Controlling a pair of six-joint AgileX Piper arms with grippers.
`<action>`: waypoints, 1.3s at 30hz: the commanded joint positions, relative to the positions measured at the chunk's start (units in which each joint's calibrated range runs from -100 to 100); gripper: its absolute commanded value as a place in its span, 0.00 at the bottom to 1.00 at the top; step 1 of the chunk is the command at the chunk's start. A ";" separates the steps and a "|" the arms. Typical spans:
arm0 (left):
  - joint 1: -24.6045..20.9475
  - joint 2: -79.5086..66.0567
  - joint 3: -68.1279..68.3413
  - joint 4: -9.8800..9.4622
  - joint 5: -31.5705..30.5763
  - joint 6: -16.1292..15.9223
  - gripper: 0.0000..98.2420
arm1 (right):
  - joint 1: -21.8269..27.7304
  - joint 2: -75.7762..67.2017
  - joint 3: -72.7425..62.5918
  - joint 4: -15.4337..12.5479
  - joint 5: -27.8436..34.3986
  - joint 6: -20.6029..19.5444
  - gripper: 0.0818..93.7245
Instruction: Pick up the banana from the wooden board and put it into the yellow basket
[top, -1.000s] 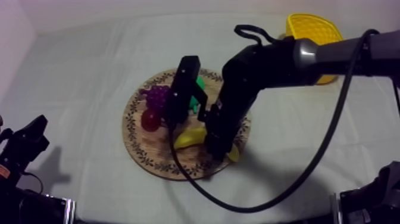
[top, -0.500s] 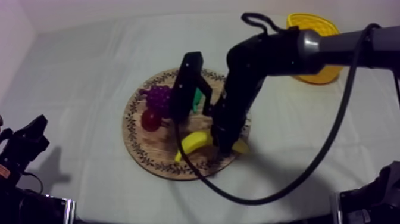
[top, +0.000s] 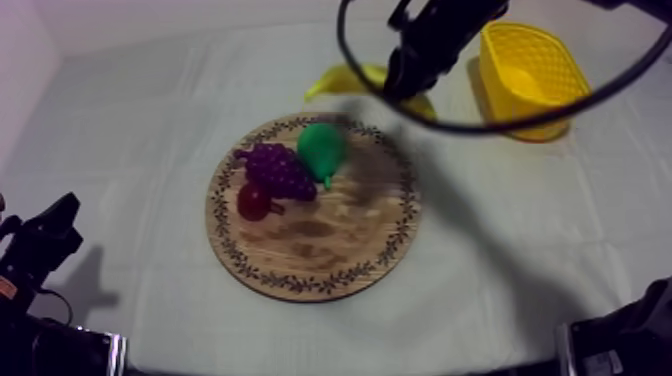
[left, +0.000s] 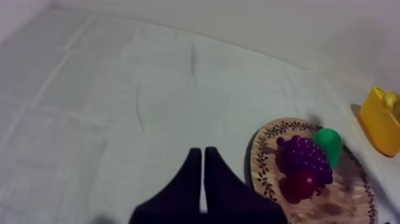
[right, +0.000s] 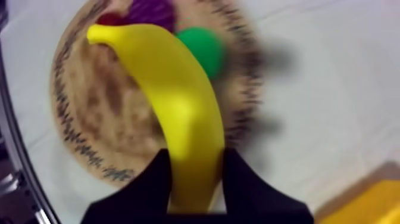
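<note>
Table (top: 120, 120) has open cloth all round the board (top: 300, 262); right tool (right: 197, 156) clamps a smooth curved yellow banana (right: 178, 107) near the basket (top: 530, 80), left tool (left: 203, 152) pinched narrow.

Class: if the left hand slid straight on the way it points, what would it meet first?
The left hand has a free way: only bare cloth ahead; the wooden board lies aside. Depth is unclear.

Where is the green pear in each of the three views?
Top view: pear on the wooden board, beside the grapes.
Left wrist view: pear beside the grapes on the board.
Right wrist view: pear on the board, beside the banana.
Shared landmark: the board's patterned rim.
</note>
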 joint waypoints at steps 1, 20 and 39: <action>0.01 0.00 -0.03 0.04 -0.01 0.01 0.00 | 3.01 0.07 -2.79 0.36 -0.37 -0.32 0.21; 0.01 0.00 -0.03 0.04 -0.01 0.01 0.00 | 19.13 7.58 -13.98 2.59 -0.95 -1.52 0.21; 0.01 0.00 -0.03 0.04 -0.01 0.03 0.00 | 24.18 12.59 -9.40 4.06 -5.92 -1.90 0.21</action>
